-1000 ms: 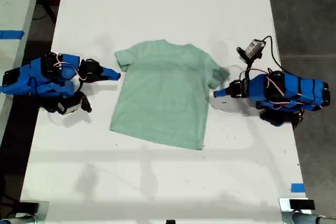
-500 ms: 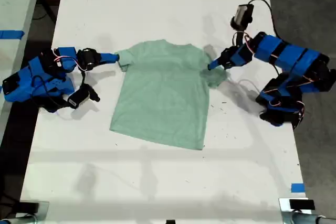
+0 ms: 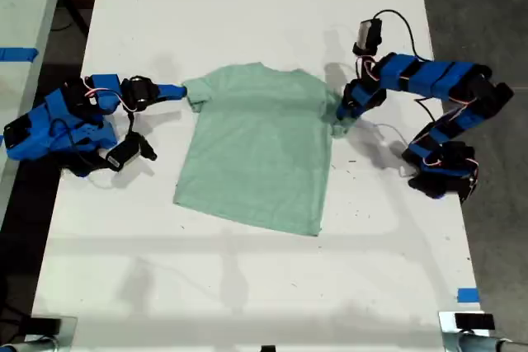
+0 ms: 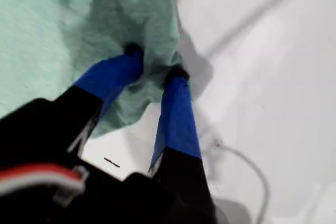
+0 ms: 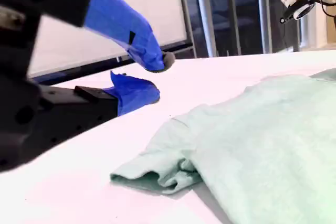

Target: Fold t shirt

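T shirt [image 3: 257, 150]: pale mint green, lying flat near the middle of the white tabletop [image 3: 247, 6], collar toward the far edge in the exterior view. Body smooth; both sleeves rumpled.

My first gripper [image 4: 155, 64]: on the arm at the exterior view's right [image 3: 348, 110], tilted down onto the sleeve at that side. Fingers [image 4: 176, 114] blue, a little apart, their tips pressed into bunched sleeve fabric that rises between them. Whether the cloth is actually pinched cannot be told.

My second gripper [image 5: 155, 77]: on the arm at the exterior view's left [image 3: 176, 91], low over the tabletop, just beside the other sleeve [image 5: 157, 174]. Fingers apart, holding nothing, not touching the cloth.

Cable [image 4: 247, 163]: thin, pale, lying on the tabletop near my first gripper.

Blue tape [image 3: 467, 295]: small piece near the tabletop's near corner, exterior view's right.
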Robot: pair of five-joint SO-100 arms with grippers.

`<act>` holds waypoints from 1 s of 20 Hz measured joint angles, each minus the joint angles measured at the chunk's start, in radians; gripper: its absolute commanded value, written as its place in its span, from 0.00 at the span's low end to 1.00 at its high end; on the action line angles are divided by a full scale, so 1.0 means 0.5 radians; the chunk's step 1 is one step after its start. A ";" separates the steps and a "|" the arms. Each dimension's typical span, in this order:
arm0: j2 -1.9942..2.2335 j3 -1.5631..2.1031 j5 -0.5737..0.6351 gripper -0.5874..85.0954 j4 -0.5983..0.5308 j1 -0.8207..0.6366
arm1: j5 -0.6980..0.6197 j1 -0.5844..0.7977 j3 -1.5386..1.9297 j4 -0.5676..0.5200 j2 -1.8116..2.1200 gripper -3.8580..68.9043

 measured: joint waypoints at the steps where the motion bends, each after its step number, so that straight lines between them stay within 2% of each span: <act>1: 0.000 0.000 0.000 0.06 0.000 0.000 | 0.003 -0.003 0.000 0.000 0.009 0.07; 6: 0.000 0.000 0.000 0.06 0.000 0.003 | 0.018 -0.055 -0.181 0.242 0.347 0.07; 10: 0.000 0.000 0.000 0.06 0.000 0.012 | -0.021 -0.368 -0.911 0.522 0.107 0.07; 12: 0.000 0.000 0.000 0.06 0.000 0.012 | -0.080 -0.540 -1.319 0.561 -0.224 0.07; 15: 0.000 0.000 0.000 0.07 0.000 0.012 | -0.178 -0.746 -2.098 0.724 -0.930 0.27; 17: 0.000 0.000 0.000 0.08 0.009 0.012 | -0.224 -0.822 -2.503 0.865 -1.239 0.37; 18: 0.000 0.000 0.000 0.09 0.009 0.012 | -0.233 -0.825 -2.549 0.899 -1.224 0.41; 20: 0.000 0.000 0.000 0.09 0.009 0.012 | -0.239 -0.779 -2.571 0.982 -1.077 0.41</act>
